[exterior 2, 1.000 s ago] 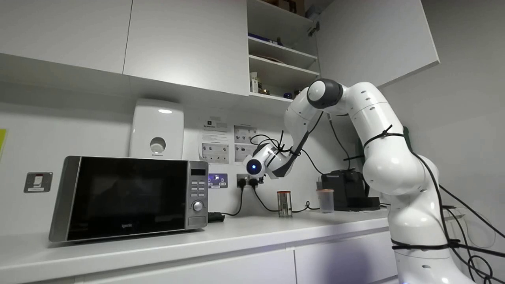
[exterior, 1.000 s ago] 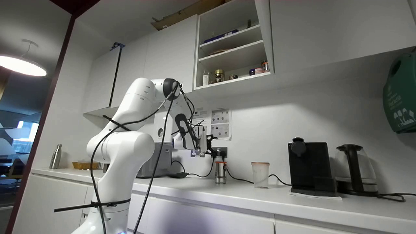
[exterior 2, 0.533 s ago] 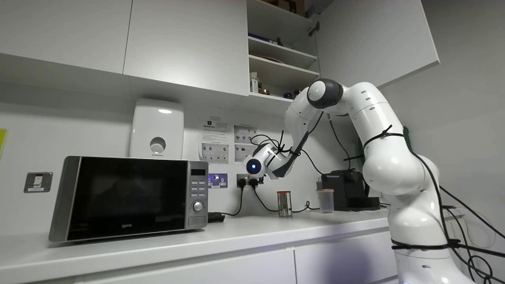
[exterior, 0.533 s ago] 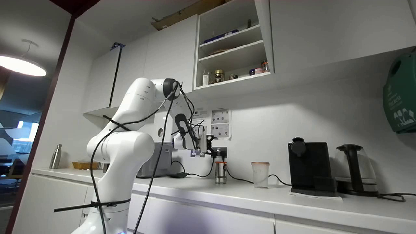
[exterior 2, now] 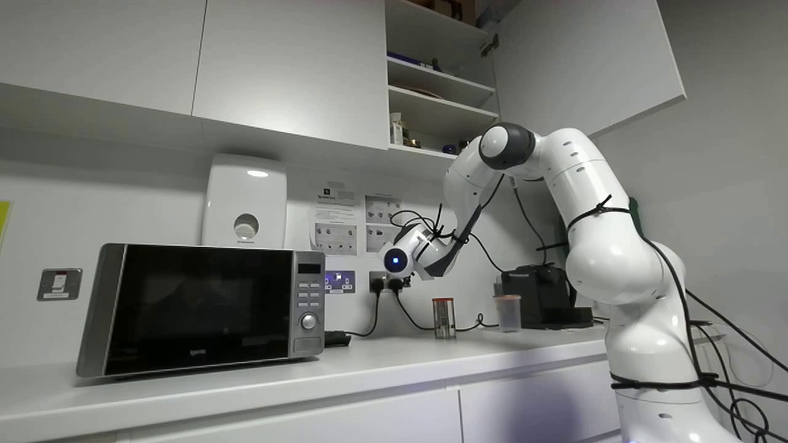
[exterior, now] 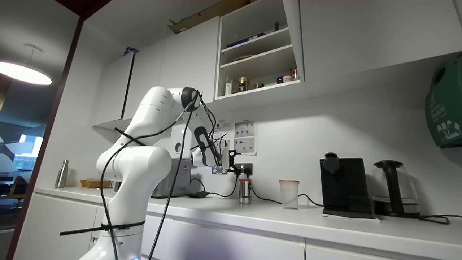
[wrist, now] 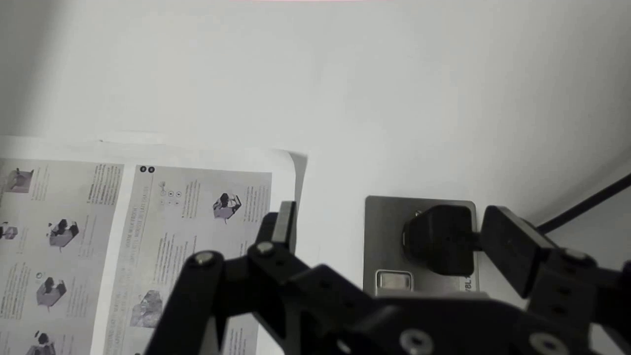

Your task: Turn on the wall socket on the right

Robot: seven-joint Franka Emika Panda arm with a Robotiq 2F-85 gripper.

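Step in hand, as judged: alignment at the right-hand wall socket (wrist: 384,236); the switch press appeared not yet made. In the wrist view the socket occupied the right half, below mid-height. In both exterior views it sat just below the frame's centre, to the right of a second socket (exterior 2: 340,282).

The jaws stood wide apart and held nothing. In the wrist view one jaw lay near the centre, left of the socket; the other stood at the right, between the plug (wrist: 441,241) and a black cable (wrist: 584,204). Contact could not be determined.

The rocker switch (wrist: 394,280) showed at the socket's lower left, just above the base of the jaws, uncovered. Its setting could not be read. The next move appeared to call for narrowing the jaws into one compact tip, shifting that tip over the rocker switch, and pressing squarely inward, clear of the plug.

Orientation: the socket faced into the wrist view. Its long axis ran side to side in both exterior views and, by inference, top to bottom in the wrist view, where the jaws hid the lower end. There the plug's cable end pointed right, and the rocker switch lay lengthwise left to right.
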